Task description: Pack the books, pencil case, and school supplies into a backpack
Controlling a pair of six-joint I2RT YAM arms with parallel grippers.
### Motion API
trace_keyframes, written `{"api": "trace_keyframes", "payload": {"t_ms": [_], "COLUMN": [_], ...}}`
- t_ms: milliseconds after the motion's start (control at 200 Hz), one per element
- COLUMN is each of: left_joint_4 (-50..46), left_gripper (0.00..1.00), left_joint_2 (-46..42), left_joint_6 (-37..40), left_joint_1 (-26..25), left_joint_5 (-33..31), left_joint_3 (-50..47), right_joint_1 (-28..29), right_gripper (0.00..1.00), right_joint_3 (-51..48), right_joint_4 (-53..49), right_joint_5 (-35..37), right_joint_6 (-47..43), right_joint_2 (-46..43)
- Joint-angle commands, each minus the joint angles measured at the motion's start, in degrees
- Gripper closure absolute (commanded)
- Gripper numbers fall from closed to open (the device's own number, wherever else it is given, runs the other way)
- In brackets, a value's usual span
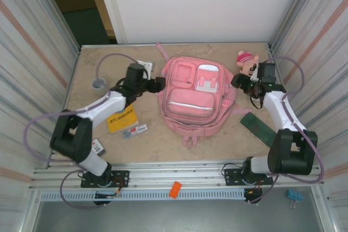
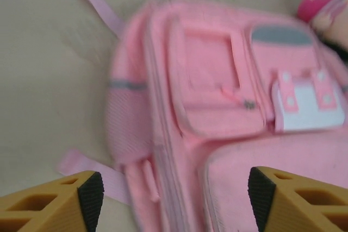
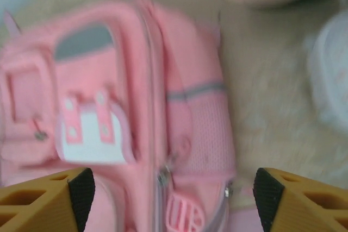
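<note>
The pink backpack point(image 1: 190, 97) lies flat mid-table, front pockets up, zips shut. My left gripper point(image 1: 160, 84) hovers at its left edge; in the left wrist view the gripper point(image 2: 175, 202) is open above the backpack point(image 2: 217, 107) side seam. My right gripper point(image 1: 238, 81) is at its right edge; in the right wrist view the gripper point(image 3: 174, 199) is open over the backpack point(image 3: 125, 96) side zip. The yellow book point(image 1: 122, 119) lies left of the backpack. A grey-white stick pack point(image 1: 135, 131) and a small white square piece point(image 1: 97, 146) lie nearby. A dark green flat pencil case point(image 1: 257, 126) lies at right.
A grey cup point(image 1: 98, 83) sits at the back left, and a white rounded-square box point(image 1: 144, 66) at the right, by the right gripper. A pink-and-tan plush head point(image 1: 247, 62) lies beside the right gripper. An orange piece point(image 1: 174, 189) rests on the front rail. Walls close in on both sides.
</note>
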Motion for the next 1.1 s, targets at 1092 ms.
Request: {"api": "trace_keyframes", "payload": {"t_ms": [1092], "left_joint_4": [-5.7], "left_gripper": [0.52], "left_joint_2": [-6.6], "left_joint_6": [-15.1], "left_joint_1": [1.6], "left_joint_5": [-2.5], "left_joint_3": [-15.7], "right_joint_1": [26.1], "right_gripper": [0.49], "right_joint_3": [-2.9], "right_joint_4": [19.1], "right_joint_5": [-5.3], "right_joint_6": [22.0], "right_joint_2": [14.3]}}
